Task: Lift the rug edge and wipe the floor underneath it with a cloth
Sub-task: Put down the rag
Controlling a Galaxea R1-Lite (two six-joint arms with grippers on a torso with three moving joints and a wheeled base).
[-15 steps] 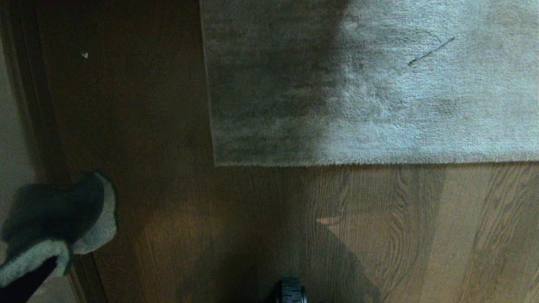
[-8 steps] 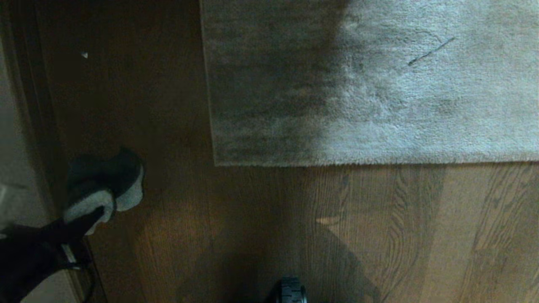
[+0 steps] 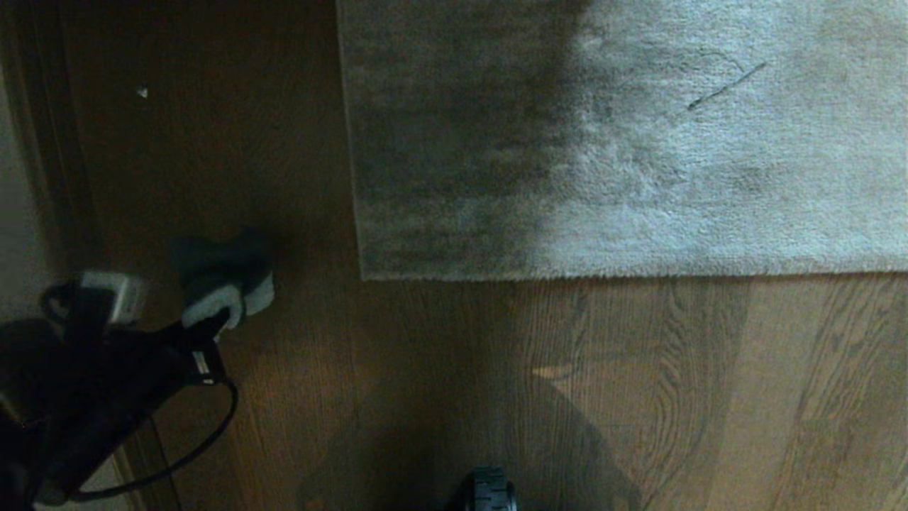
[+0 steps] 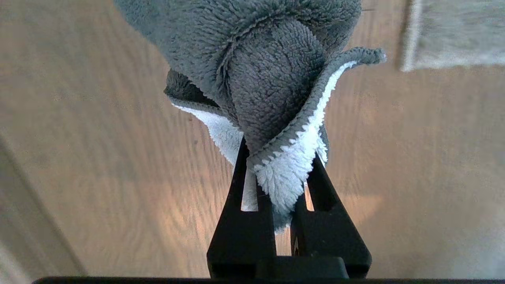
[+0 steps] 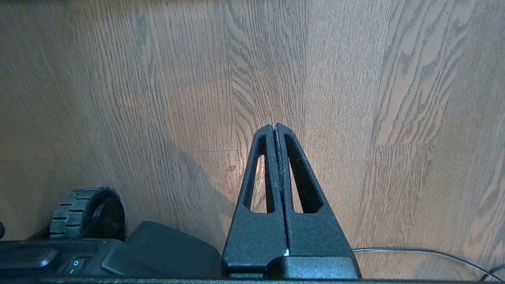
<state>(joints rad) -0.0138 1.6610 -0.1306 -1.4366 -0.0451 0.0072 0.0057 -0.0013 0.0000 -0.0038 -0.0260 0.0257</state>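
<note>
Down at the left of the head view, the cloth [image 3: 223,284] hangs bunched above the floor [image 3: 425,369], pinched tight by the left gripper [image 4: 276,157], dark side out, pale side curling at the hem. Just to its right lies the rug [image 3: 603,142], flat, its corner near the cloth but apart from it. Over on the other side, the right gripper [image 5: 275,126] has its fingers pressed together on nothing, low over bare planks beside a black wheel [image 5: 85,211].

i'm seeing one rug [image 3: 624,142], one cloth [image 4: 256,67], one wood floor [image 3: 709,390], one wheel [image 5: 88,213], and i'm counting two grippers: left gripper [image 4: 282,165], right gripper [image 5: 276,128].
</note>
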